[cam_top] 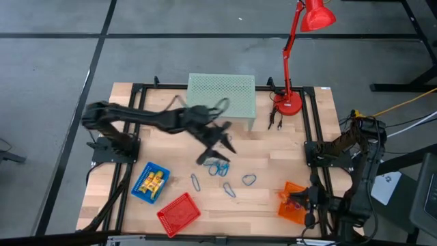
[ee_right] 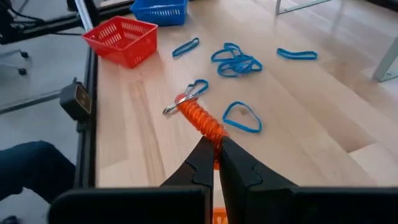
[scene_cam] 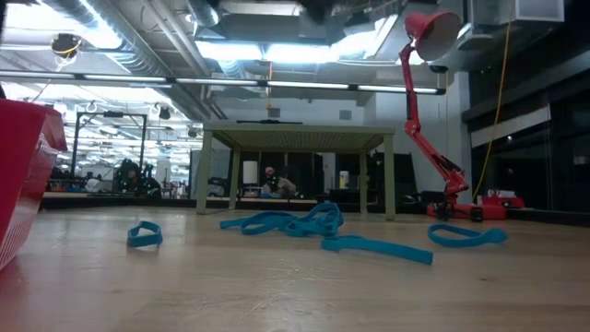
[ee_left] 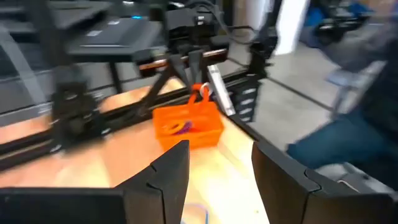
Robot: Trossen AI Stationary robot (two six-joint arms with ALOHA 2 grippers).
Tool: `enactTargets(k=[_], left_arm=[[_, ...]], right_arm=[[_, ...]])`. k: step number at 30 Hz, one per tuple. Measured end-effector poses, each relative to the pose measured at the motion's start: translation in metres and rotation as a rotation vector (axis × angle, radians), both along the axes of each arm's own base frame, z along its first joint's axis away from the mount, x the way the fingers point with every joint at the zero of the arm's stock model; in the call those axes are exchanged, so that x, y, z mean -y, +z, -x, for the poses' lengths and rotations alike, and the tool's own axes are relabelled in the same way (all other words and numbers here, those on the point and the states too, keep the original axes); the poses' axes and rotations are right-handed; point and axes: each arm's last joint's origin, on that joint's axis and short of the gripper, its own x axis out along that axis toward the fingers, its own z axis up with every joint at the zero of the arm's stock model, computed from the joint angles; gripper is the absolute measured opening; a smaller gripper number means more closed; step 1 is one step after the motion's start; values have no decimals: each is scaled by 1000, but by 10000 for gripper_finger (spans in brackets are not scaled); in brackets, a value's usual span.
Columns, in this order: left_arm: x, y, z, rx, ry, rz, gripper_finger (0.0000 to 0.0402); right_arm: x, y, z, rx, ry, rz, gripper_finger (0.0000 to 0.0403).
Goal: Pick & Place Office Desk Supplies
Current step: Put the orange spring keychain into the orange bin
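A: From above, I'm watching the left gripper (cam_top: 217, 147) hanging, fingers spread, over the blue loops (cam_top: 218, 168) mid-table.
B: On the right wrist, the right gripper (ee_right: 217, 163) is pinching an orange coil (ee_right: 200, 117).

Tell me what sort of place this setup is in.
Probably a robotics lab or workshop: a wooden table in a black frame carrying two arms, exposed ceiling ducts and strip lights, and more workbenches in the open hall behind.

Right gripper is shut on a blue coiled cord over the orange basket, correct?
Not quite: the coiled cord is orange, not blue, as the right wrist view shows. The right gripper is shut on it, over the orange basket.
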Motion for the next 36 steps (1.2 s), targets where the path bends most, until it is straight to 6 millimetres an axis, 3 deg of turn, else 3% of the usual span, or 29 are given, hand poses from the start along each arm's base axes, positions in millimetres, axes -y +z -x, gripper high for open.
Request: enactTargets(k=[7, 12, 17, 22, 28, 36], left_arm=[[23, -14, 86, 55, 249, 22, 169], [38, -34, 118, 64, 331, 39, 168], [48, -46, 125, 60, 346, 40, 168], [55, -55, 117, 61, 341, 16, 168], [58, -65, 109, 40, 333, -6, 168], [68, -78, 105, -19, 317, -12, 168]], right_arm=[[2, -2, -2, -56, -51, -54, 9], [4, -7, -10, -280, -172, -167, 9], [3, -3, -17, -528, -216, -347, 9], [0, 4, -33, -685, -200, -532, 9], [12, 3, -52, -911, -232, -560, 9], [21, 3, -67, -930, -192, -532, 14]])
